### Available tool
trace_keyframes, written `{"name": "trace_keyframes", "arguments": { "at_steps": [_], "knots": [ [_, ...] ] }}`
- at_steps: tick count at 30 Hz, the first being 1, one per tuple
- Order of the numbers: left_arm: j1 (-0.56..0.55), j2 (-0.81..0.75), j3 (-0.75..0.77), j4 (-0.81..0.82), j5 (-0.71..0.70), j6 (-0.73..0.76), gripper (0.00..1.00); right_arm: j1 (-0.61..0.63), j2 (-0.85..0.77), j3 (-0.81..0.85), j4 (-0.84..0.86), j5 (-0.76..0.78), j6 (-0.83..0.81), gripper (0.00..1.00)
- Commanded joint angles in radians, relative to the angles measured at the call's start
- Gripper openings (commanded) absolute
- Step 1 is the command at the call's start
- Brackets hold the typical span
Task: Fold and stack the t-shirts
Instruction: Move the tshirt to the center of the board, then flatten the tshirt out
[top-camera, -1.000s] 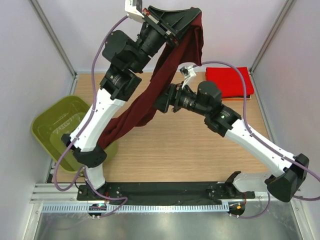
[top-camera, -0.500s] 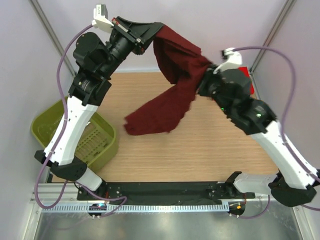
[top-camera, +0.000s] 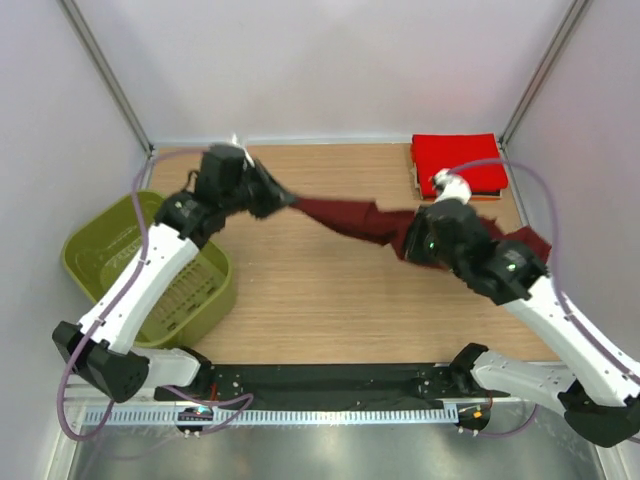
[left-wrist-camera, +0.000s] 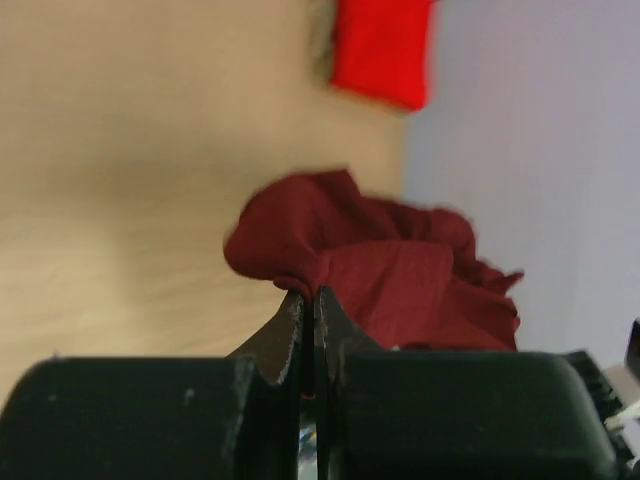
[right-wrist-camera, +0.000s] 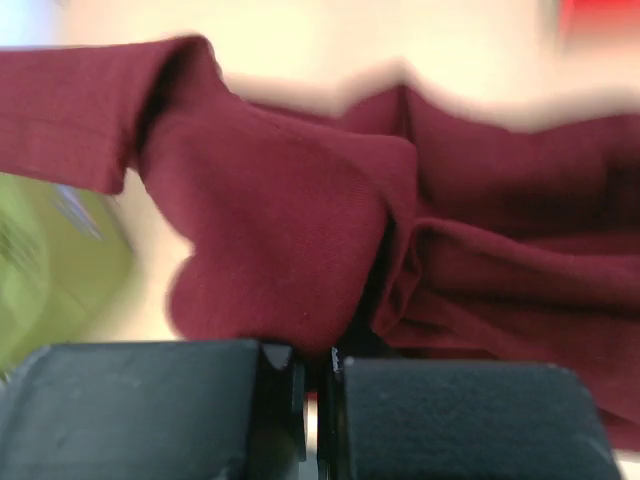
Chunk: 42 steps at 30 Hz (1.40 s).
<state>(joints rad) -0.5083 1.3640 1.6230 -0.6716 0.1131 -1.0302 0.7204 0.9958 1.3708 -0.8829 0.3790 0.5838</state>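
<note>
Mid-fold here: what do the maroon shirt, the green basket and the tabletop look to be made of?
Maroon t-shirt: soft matte knit cloth, possibly cotton; it bunches into loose creases. Green basket: moulded plastic, slightly glossy, with slotted walls. Tabletop: wood or wood-look laminate, matte; fine straight grain shows, but which of the two I cannot tell.

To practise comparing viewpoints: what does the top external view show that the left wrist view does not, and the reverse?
Only the top view shows the olive basket and the maroon t-shirt stretched between the arms. Only the left wrist view shows the left gripper close up, shut on a cloth fold. Both show the maroon t-shirt, the folded red t-shirt and the wooden table.
</note>
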Motion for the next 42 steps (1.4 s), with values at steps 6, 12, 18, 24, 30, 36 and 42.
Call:
{"name": "trace_keyframes", "arguments": {
  "at_steps": [6,12,18,24,30,36,42],
  "knots": [
    [-0.002,-0.109,-0.552,-0.015,0.126,0.045,0.01,0.005,-0.134,-0.375,-0.222,-0.149,0.266,0.30],
    [-0.004,-0.004,-0.384,-0.221,-0.007,0.153,0.43,0.002,-0.020,-0.250,-0.298,0.003,0.217,0.54],
    [-0.064,0.115,-0.252,-0.197,0.010,0.174,0.54,-0.140,0.141,-0.225,-0.207,-0.029,0.099,0.51],
    [-0.200,0.198,-0.253,-0.189,0.016,0.165,0.55,-0.211,0.191,-0.300,-0.061,-0.345,0.035,0.52],
    [-0.242,0.156,-0.400,-0.152,0.033,0.154,0.56,-0.208,0.175,-0.441,-0.077,-0.304,0.108,0.52],
    [-0.274,0.152,-0.532,-0.108,0.088,0.185,0.61,-0.213,0.228,-0.475,-0.089,-0.224,0.142,0.54],
    [-0.366,0.195,-0.522,-0.082,0.069,0.217,0.63,-0.275,0.280,-0.434,-0.149,-0.128,0.174,0.54]
  ]
}}
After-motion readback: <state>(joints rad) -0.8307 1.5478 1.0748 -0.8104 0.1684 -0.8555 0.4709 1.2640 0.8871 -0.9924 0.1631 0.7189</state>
